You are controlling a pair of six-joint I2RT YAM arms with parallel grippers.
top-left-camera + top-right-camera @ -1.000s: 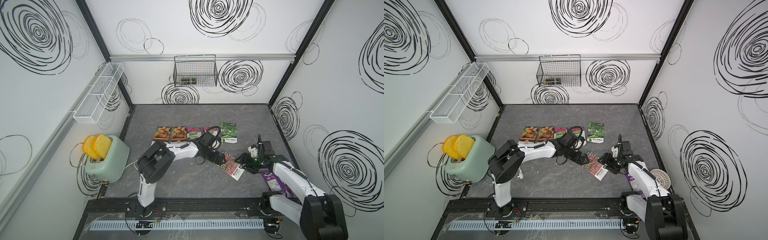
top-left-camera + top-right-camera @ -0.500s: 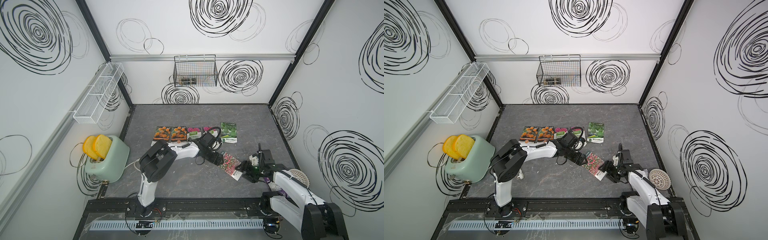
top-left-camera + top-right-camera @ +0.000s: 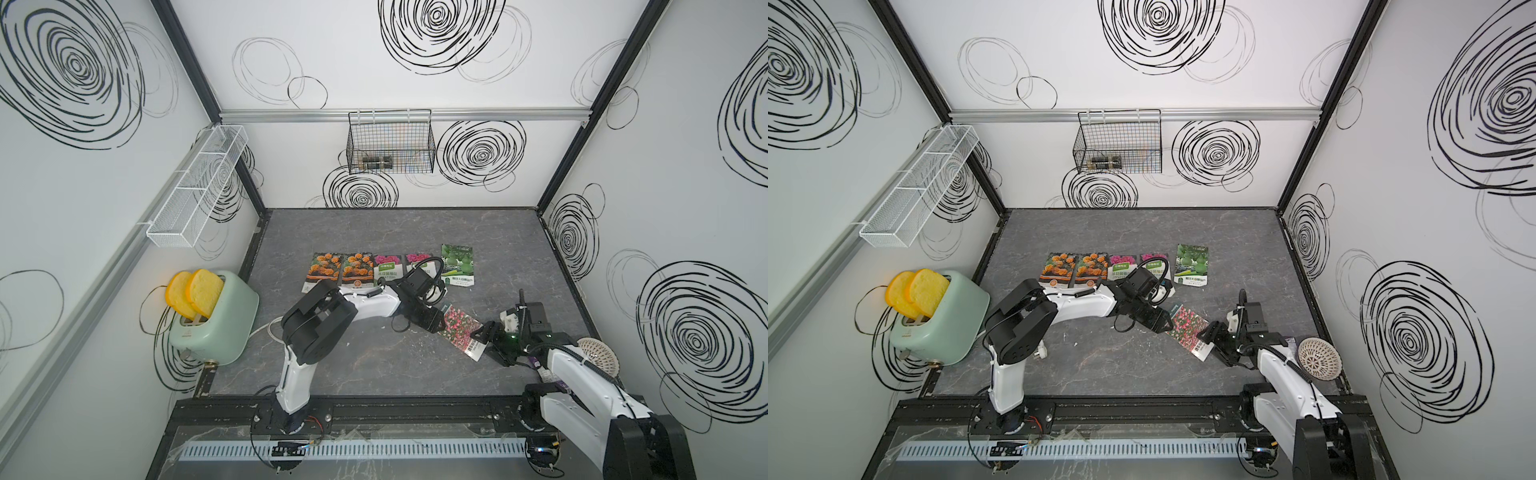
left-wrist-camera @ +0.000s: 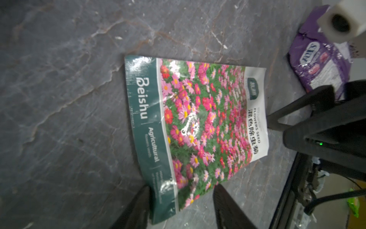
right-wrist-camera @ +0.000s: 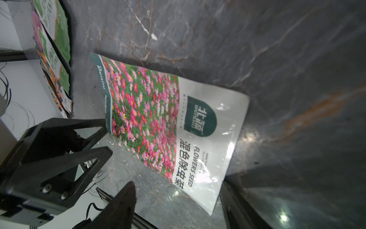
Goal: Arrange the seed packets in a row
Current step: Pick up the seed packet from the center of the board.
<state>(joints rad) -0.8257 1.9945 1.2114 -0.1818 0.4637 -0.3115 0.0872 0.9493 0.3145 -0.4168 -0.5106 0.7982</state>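
1. Five seed packets lie edge to edge in a row at the far middle of the worktop (image 3: 374,365): two orange-flower packets (image 3: 326,268) on the left, two green-white packets (image 3: 388,268) in the middle, and the green-fruit packet (image 3: 457,264) on the right end. My left arm covers part of the second green-white one
2. The sixth, the red-pink flower-field packet (image 3: 459,332), lies flat and askew nearer, right of centre and apart from the row, so I judge it's the one left to place
3. My left claw (image 4: 180,198) sits at its dark green band end, jaws about half apart with the packet's corner between them and nothing clamped. It looks set to pinch that edge
4. My right claw (image 5: 177,190) is at the opposite white end, jaws wide, astride that corner and gripping nothing. My guess is it's there to steady the slippery packet
5. Look: glossy film with glare, a green strip reading Beishu, a field of pink and red daisies, and a white panel with a green logo and "FLOWERS SEED"
6. A purple pouch (image 4: 320,65) lies near right, under my right arm, and is not part of the row
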